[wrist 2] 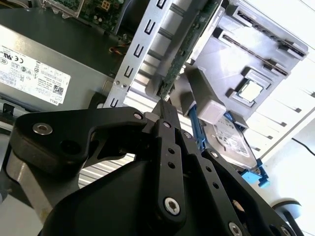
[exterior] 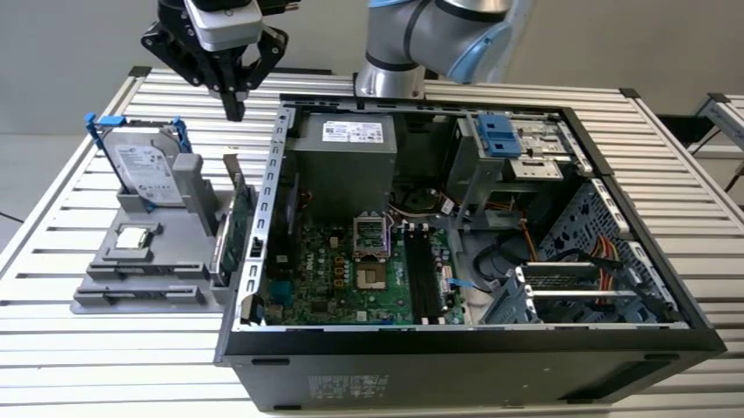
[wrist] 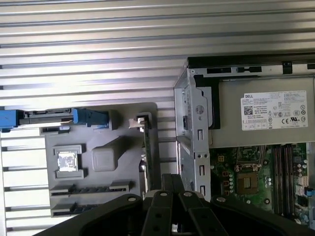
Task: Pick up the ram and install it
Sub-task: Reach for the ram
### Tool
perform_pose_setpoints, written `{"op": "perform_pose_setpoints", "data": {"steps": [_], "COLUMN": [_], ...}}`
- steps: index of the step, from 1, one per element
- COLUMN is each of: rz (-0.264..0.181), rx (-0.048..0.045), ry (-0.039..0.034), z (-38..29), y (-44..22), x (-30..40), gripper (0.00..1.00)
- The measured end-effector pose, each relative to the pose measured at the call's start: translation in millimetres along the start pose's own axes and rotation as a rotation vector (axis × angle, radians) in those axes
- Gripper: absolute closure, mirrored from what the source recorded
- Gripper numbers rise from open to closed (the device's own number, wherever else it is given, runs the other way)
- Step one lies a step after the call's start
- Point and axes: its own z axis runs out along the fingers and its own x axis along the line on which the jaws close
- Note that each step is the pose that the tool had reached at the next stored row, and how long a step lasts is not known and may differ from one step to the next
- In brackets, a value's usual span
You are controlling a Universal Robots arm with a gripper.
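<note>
The gripper (exterior: 236, 109) hangs above the back end of the grey holder (exterior: 111, 300), fingers pointing down. In both wrist views its jaws stand pressed together with nothing between them, so it is closed and carries nothing. I cannot pick out the ram with certainty. The best candidate is a thin dark strip standing in one of the long rails at the front of the grey holder, beside the open computer case (exterior: 465, 361). If that is the ram, it is not installed yet. In the exterior view this strip lies to the left of the gripper, nearer the camera and lower down. It is well apart from the gripper. Its long axis runs from left to right along the front of the holder. The holder sits on the slatted table (exterior: 117, 366) just beside the case and carries several things. They are a hard drive (exterior: 152, 174) standing upright with blue clips, a processor chip (exterior: 138, 237) lying flat in its pocket, a green card (exterior: 242, 235) standing on edge along the side nearest the case, and thin memory sticks. The two long rails (exterior: 145, 294) at the holder's front hold these sticks.
</note>
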Motion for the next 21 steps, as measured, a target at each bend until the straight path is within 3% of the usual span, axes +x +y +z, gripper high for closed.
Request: {"op": "perform_pose_setpoints", "data": {"steps": [21], "rz": [0.000], "rx": [0.0000], "ry": [0.0002], "z": [0.2], "y": [-2.1], "x": [29.2], "gripper": [1.00]}}
